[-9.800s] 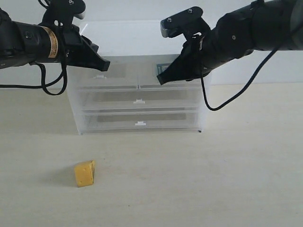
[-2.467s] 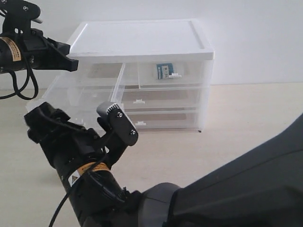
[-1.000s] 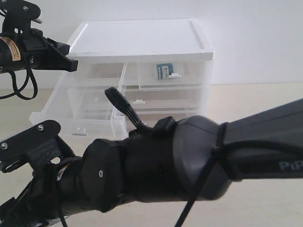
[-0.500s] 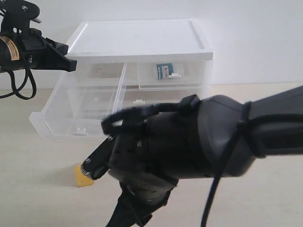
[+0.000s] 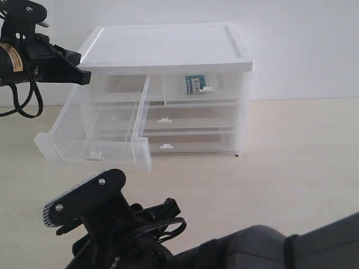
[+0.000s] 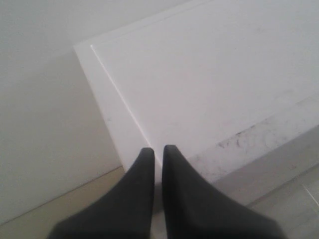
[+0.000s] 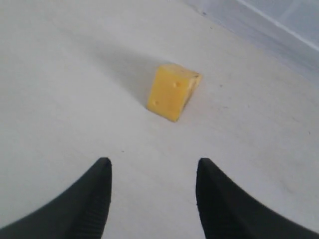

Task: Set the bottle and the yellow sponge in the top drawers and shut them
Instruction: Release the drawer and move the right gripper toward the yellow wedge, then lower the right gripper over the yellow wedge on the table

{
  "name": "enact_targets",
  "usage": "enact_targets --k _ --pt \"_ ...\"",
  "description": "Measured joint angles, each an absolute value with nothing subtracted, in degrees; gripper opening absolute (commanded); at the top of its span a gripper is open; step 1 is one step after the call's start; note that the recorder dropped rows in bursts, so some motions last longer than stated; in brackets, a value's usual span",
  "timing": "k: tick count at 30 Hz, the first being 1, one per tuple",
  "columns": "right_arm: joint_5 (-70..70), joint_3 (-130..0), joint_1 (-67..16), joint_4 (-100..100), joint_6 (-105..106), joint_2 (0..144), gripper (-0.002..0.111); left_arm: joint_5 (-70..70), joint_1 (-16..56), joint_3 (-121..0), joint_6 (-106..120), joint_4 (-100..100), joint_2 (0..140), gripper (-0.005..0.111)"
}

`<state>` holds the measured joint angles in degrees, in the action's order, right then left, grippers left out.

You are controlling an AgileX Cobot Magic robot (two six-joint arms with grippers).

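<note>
Right wrist view: right gripper (image 7: 152, 165) hovering open, empty, over yellow sponge (image 7: 172, 92) lying on surface (image 7: 60, 74) | left top drawer (image 5: 92, 152) standing open, awaiting sponge | bottle (image 5: 193, 85) sitting inside shut right top drawer (image 5: 227, 89) | left gripper (image 6: 155, 149) hanging closed, empty, at cabinet (image 5: 168, 47) corner

Of the two translucent top drawers, the left top drawer (image 5: 95, 134) stands pulled far out from the cabinet (image 5: 168, 47), its white clip handle (image 5: 93, 155) facing forward. The right top drawer (image 5: 205, 88) sits closed in the cabinet. The bottle (image 5: 193, 84), teal with a white label, shows through its front. The yellow sponge (image 7: 172, 92), a porous wedge, rests on the counter (image 7: 60, 74), a little apart from the cabinet's clear plastic.
</note>
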<state>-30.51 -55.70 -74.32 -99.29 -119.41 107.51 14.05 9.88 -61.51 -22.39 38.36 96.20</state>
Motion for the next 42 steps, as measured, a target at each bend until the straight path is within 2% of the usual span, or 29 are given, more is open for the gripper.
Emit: enact_targets --k 2,4,6,10,16,18,22,25,32,35,39,42 --pt "-30.8 -56.3 -74.6 -99.6 -118.4 106.6 0.044 14.1 9.9 -61.5 -22.4 38.4 96.2 0.004" --pt "-25.9 -56.4 -74.6 -99.7 -110.1 104.2 0.032 14.1 9.9 -61.5 -22.4 38.4 96.2 0.004" --pt "-11.9 -56.5 -74.5 -99.5 -99.4 101.6 0.023 14.1 9.9 -61.5 -22.4 38.4 96.2 0.004" --pt "7.0 -56.5 -74.5 -99.5 -89.5 99.1 0.000 14.1 9.9 -61.5 -22.4 38.4 96.2 0.004" --pt "17.4 -56.5 -72.9 -99.7 -87.3 98.6 0.000 14.1 9.9 -61.5 -22.4 38.4 96.2 0.004" --pt "14.4 -56.5 -72.5 -99.9 -87.1 98.4 0.000 14.1 9.9 -61.5 -22.4 38.4 96.2 0.004" --pt "-6.3 -56.5 -72.4 -100.1 -83.7 98.0 0.000 14.1 9.9 -61.5 -22.4 38.4 96.2 0.004" --pt "-19.9 -56.5 -72.0 -97.7 -73.3 98.0 0.000 14.1 9.9 -61.5 -22.4 38.4 96.2 0.004" --pt "-41.3 -56.5 -72.0 -65.5 -34.2 97.9 0.000 14.1 9.9 -61.5 -22.4 38.4 96.2 0.004" --pt "-48.8 -56.5 -72.0 -52.7 -24.5 97.9 0.000 14.1 9.9 -61.5 -22.4 38.4 96.2 0.004" --pt "-49.2 -56.5 -72.0 -33.9 -12.2 97.9 0.000 14.1 9.9 -61.5 -22.4 38.4 96.2 0.004" --pt "-39.6 -56.5 -72.0 -19.6 -4.4 97.9 0.000 14.1 9.9 -61.5 -22.4 38.4 96.2 0.004"
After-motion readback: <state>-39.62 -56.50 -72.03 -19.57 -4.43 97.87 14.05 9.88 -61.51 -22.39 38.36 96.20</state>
